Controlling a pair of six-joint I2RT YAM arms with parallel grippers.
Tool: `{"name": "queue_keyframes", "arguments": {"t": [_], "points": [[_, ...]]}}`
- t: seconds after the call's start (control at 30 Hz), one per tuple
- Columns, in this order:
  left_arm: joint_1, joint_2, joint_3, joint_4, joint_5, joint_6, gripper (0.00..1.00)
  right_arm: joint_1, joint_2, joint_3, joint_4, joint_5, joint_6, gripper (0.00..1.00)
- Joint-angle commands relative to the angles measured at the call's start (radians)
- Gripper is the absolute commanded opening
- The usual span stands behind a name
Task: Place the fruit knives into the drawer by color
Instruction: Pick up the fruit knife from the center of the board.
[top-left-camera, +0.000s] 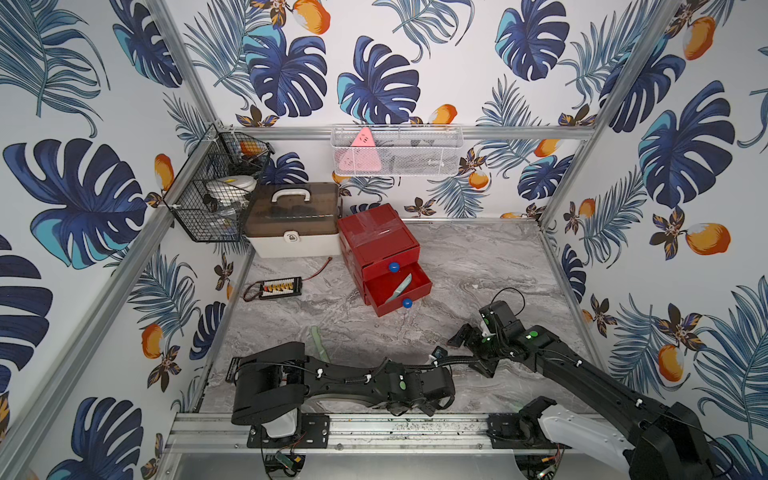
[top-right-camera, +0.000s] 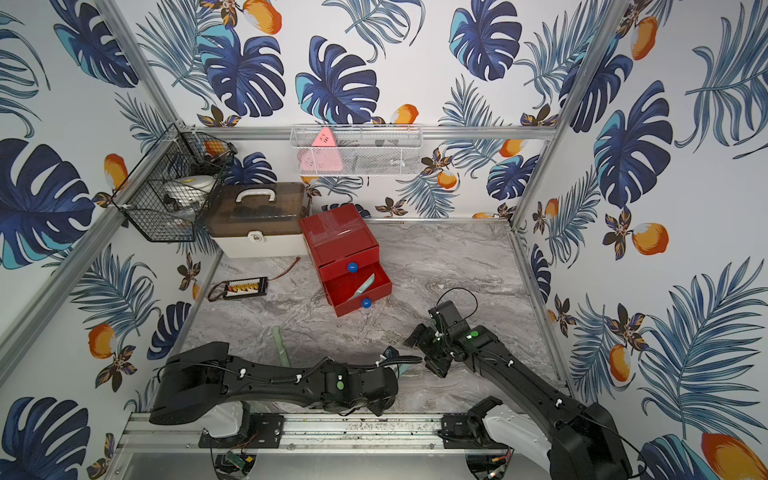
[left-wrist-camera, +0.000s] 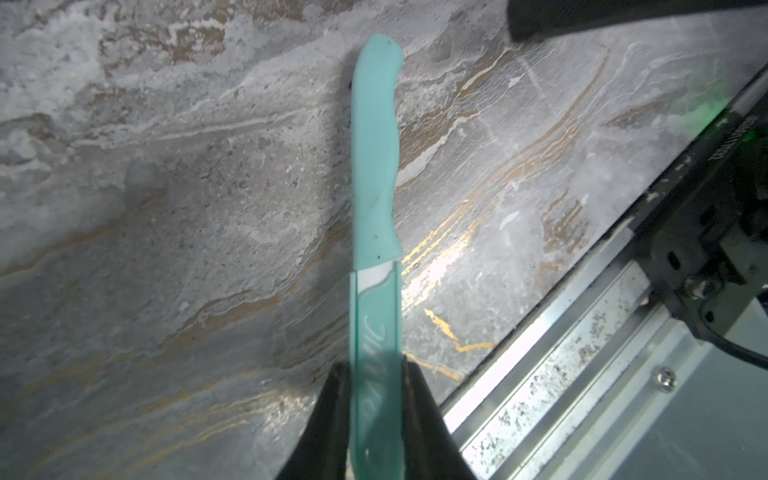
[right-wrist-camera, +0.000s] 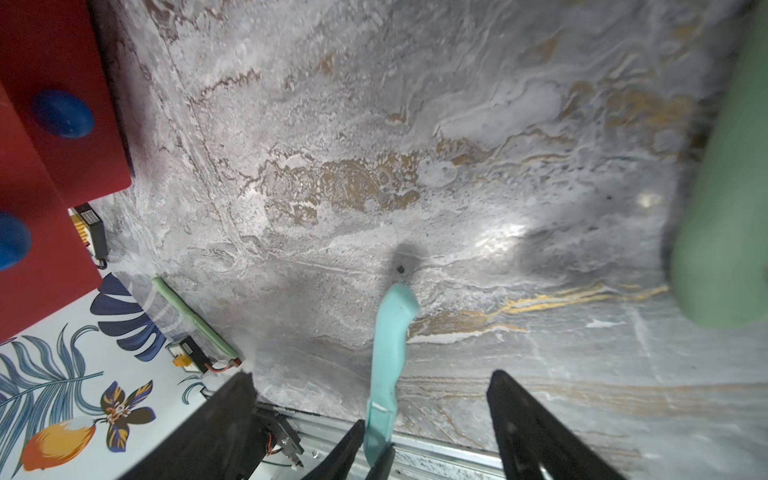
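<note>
- The left gripper (left-wrist-camera: 374, 374) pinches a slim teal-blue plastic fruit knife (left-wrist-camera: 376, 166) by its clear-sheathed blade end. It is close to the front edge of the grey marble-patterned worktop (top-left-camera: 478, 257), about midway along, and its shadow suggests it hangs just clear of the surface.
- The knife's long axis runs at a steep slant to that front edge. Its free handle points away from the left arm and into the right gripper (right-wrist-camera: 372, 378), whose fingers stand spread wide on either side, touching neither flank as far as the right wrist view shows.
- A hand-over looks to be the step in hand. The right arm is nearer the handle and needs only to close across it, square to the long axis, before the left lets go.
- The glossy red plastic chest of drawers (top-left-camera: 374, 232) sits toward the back edge, left of centre, just beside a beige case with a brown lid (top-left-camera: 291, 224). One drawer (top-left-camera: 388, 309) stands pulled out, with a second teal knife (top-left-camera: 401, 286) lying diagonally inside.
- Bare marble lies between the grippers and that open drawer, leaving the right arm open room. A pale green plastic knife (top-left-camera: 319, 344) lies beside the left arm, well off that route.
</note>
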Motion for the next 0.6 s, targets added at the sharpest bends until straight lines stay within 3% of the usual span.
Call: {"name": "queue_keyframes", "arguments": {"t": [0.0,0.37,0.47,0.57], "points": [[-0.001,0.009,0.024,-0.036,-0.025,0.023,0.16,0.001,0.007,-0.002,0.044,-0.048,0.016,0.90],[-0.001,0.033,0.136,-0.078,-0.058,0.062,0.16,0.001,0.024,-0.041,0.083,-0.087,0.034,0.78],[-0.001,0.043,0.167,-0.090,-0.055,0.082,0.16,0.001,0.047,-0.042,0.118,-0.091,0.034,0.67],[-0.002,0.046,0.184,-0.103,-0.055,0.089,0.16,0.001,0.069,-0.017,0.123,-0.084,0.018,0.48]]}}
